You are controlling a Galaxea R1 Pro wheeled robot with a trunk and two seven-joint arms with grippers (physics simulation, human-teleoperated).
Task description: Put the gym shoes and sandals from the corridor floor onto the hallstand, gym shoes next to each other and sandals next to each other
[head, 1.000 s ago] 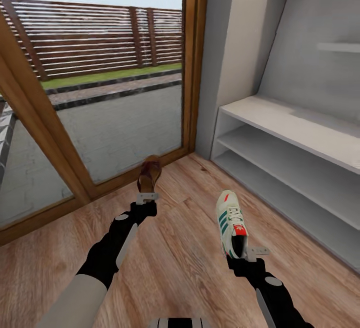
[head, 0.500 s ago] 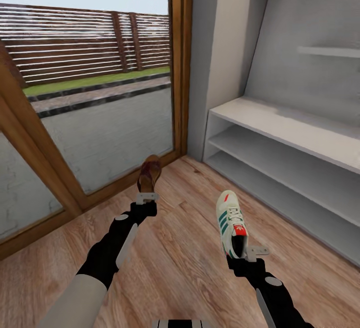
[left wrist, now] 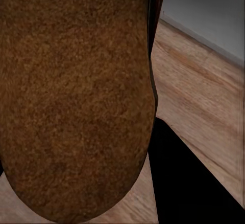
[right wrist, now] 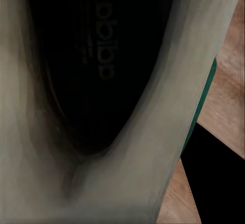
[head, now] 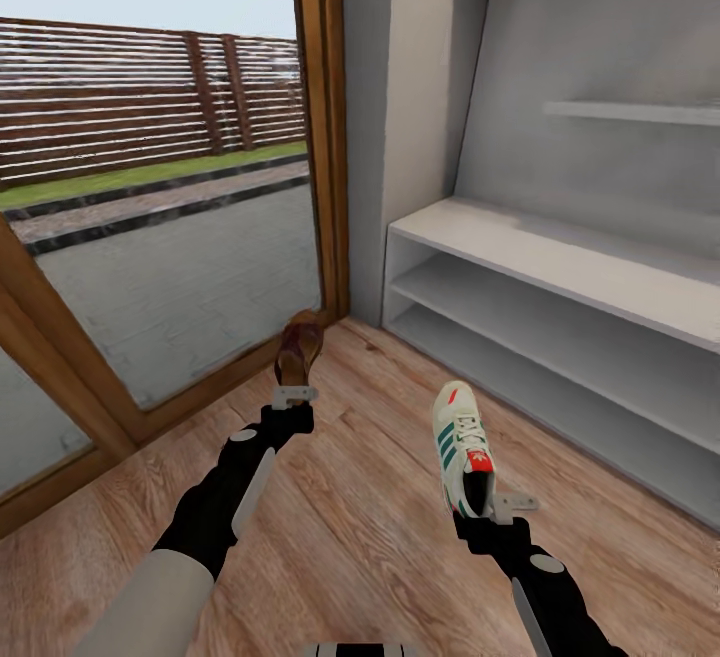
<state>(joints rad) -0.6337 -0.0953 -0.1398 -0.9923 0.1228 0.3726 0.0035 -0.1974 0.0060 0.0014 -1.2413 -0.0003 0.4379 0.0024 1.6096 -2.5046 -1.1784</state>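
Both pincers are loaded. Left gripper point(head: 293, 396) is clamped on the heel end of a flat, dark brown leather-look sandal point(head: 298, 348), holding it off the light brown wood-grain plank floor point(head: 370, 497) with the toe pointing away toward the wooden-framed glass door point(head: 322, 127). Up close in the left wrist view, the sandal point(left wrist: 76, 96) shows a grainy, suede-like brown surface with a rounded end, planks beyond it.

Right gripper point(head: 503, 507) is clenched on the heel of a small white lace-up sneaker with green side stripes and red-orange tongue and heel accents point(head: 461, 444), toe forward, carried above the floor. In the right wrist view the sneaker point(right wrist: 153, 147) shows its smooth off-white collar curving round a dark inside with faint lettering, a sliver of green at the edge.

Ahead on the right stands the wide, low, light-grey shoe rack point(head: 560, 267), flat-topped with two open shelf rows, matte and smooth, and a thin grey wall shelf point(head: 630, 112) above it. Both shoes hang well short of the rack.
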